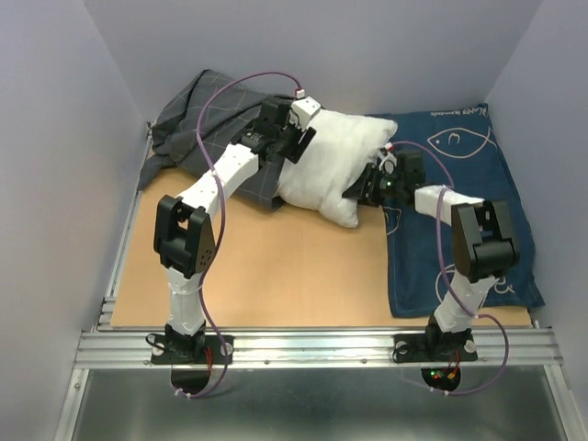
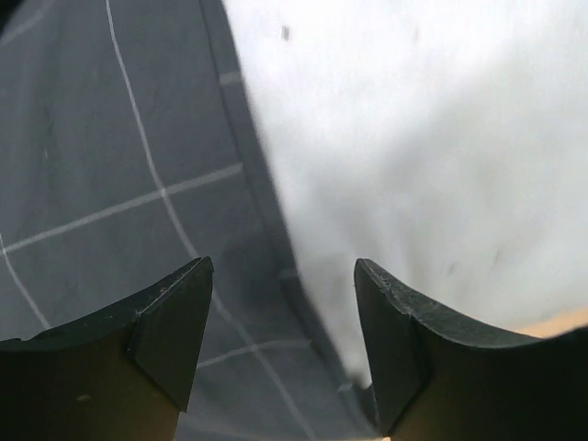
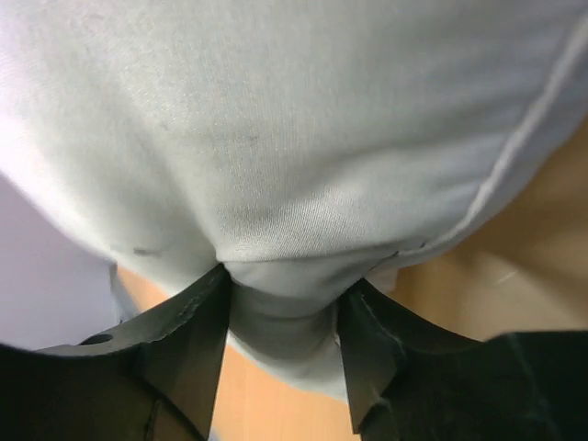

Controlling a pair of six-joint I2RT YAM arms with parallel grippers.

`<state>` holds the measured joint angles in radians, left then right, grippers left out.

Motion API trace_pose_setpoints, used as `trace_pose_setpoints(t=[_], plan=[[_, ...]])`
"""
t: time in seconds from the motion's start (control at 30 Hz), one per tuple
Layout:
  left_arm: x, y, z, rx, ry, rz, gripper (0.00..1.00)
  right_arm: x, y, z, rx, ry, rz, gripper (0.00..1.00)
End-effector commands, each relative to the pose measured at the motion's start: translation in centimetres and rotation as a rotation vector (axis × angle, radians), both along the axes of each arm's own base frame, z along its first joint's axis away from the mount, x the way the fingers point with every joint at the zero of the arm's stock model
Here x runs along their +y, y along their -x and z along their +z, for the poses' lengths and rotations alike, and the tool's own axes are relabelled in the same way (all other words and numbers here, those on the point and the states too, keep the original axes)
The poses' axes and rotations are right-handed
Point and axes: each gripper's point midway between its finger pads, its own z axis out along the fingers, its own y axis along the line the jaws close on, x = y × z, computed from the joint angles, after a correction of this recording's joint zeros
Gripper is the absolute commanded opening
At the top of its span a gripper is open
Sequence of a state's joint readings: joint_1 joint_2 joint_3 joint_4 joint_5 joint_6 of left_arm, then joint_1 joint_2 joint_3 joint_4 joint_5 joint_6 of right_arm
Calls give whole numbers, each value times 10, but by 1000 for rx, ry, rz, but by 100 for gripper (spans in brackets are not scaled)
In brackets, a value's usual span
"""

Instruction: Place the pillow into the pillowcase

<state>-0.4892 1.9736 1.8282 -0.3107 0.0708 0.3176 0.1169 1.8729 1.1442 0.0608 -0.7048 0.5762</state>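
The white pillow [image 1: 335,165] lies at the back middle of the table, its left end against the dark grey grid-patterned pillowcase [image 1: 197,124]. My left gripper [image 1: 292,138] is open over the seam where the pillowcase [image 2: 110,184] meets the pillow [image 2: 423,156], with nothing between its fingers [image 2: 175,317]. My right gripper [image 1: 367,188] is shut on a bunched fold of the pillow [image 3: 285,303] at its right end, just above the table.
A navy blue cloth with white fish drawings [image 1: 459,211] covers the right side of the table under the right arm. The tan tabletop [image 1: 276,266] is bare in front. Grey walls close in at the left, back and right.
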Motion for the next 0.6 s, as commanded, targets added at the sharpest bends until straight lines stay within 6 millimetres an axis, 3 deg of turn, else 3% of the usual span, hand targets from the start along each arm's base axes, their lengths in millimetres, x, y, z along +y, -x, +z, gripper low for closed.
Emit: trace_pose_setpoints(t=[0.0, 0.03, 0.1, 0.2, 0.23, 0.27, 0.3, 0.37, 0.4, 0.5, 0.57], plan=[[11, 2, 66, -149, 38, 23, 73, 37, 71, 31, -14, -101, 171, 51], [13, 1, 69, -163, 31, 31, 73, 36, 80, 48, -49, -106, 170, 51], [15, -1, 68, -172, 14, 32, 73, 31, 89, 57, -79, -88, 158, 54], [17, -10, 65, -187, -21, 48, 73, 24, 96, 82, -158, -59, 140, 78], [16, -14, 59, -180, -34, 52, 73, 19, 90, 83, -172, -23, 97, 88], [18, -17, 58, -188, -54, 52, 73, 14, 84, 87, -186, 4, 73, 91], [19, -22, 64, -206, -65, 63, 73, 8, 79, 87, -182, 23, 42, 95], [20, -28, 51, -183, -103, 69, 73, -2, 63, 84, -184, 63, -25, 98], [20, -33, 44, -164, -132, 70, 73, -7, 54, 73, -163, 88, -55, 98], [18, -38, 43, -155, -150, 62, 71, -6, 43, 60, -110, 84, -66, 98], [16, -37, 39, -145, -152, 50, 71, -4, 40, 40, -40, 75, -74, 98]])
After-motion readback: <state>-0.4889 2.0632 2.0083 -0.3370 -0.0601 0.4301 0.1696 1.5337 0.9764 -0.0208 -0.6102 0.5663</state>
